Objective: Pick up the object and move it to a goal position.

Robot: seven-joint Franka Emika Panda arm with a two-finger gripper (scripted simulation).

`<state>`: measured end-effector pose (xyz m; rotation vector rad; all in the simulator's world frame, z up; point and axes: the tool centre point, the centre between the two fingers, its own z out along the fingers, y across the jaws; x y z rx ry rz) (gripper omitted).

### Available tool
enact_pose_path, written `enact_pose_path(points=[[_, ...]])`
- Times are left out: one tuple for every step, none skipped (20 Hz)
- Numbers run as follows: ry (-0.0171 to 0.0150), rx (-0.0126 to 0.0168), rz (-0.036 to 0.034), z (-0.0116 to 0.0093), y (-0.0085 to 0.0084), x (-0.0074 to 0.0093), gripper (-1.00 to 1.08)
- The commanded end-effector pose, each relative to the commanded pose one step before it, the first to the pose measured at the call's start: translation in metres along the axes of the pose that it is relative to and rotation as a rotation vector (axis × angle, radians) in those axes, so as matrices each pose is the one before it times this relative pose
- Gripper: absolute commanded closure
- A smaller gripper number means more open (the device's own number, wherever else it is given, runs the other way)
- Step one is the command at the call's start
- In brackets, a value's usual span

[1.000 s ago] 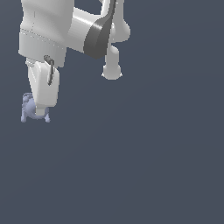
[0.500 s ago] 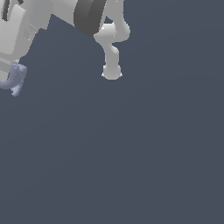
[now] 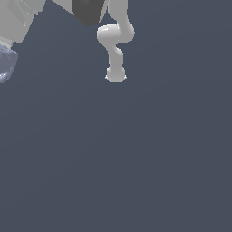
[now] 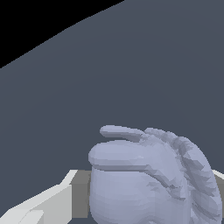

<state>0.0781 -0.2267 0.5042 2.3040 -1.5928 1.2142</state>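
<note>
Currently, the exterior view shows the white arm [image 3: 115,41] rising from its base on the dark slate tabletop [image 3: 136,158] and running out past the top edge of the picture. At the exterior view's upper left corner, part of the hand [image 3: 16,20] appears as pale grey blocks, cropped by the frame. Just below it, touching the picture's left edge, sits the pale lavender-blue object [image 3: 6,63], only partly in view and raised well clear of the tabletop.

Wrist view: the object [image 4: 148,179] fills the lower middle of the picture, a lumpy rounded body with a ridged, ribbed side and a flat protruding nub near its top. One white finger [image 4: 39,208] of the hand presses against one flank of the object, with a grey pad between finger and object; a sliver of the opposite finger shows at the other flank. The hand is thus closed around the object, holding it aloft. Behind lies the tabletop [image 4: 131,65], with black void beyond its edge.
</note>
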Motion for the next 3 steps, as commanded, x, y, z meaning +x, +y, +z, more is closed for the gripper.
enact_pose_path(points=[[0.00303,-0.00026,0.00181,-0.00141,-0.00004,0.00109,1.08],[-0.00078,-0.00024,-0.00111,0.00028,-0.0002,-0.00058,1.08],[-0.00049,-0.00008,-0.00048,0.00019,-0.00006,-0.00026,1.08]])
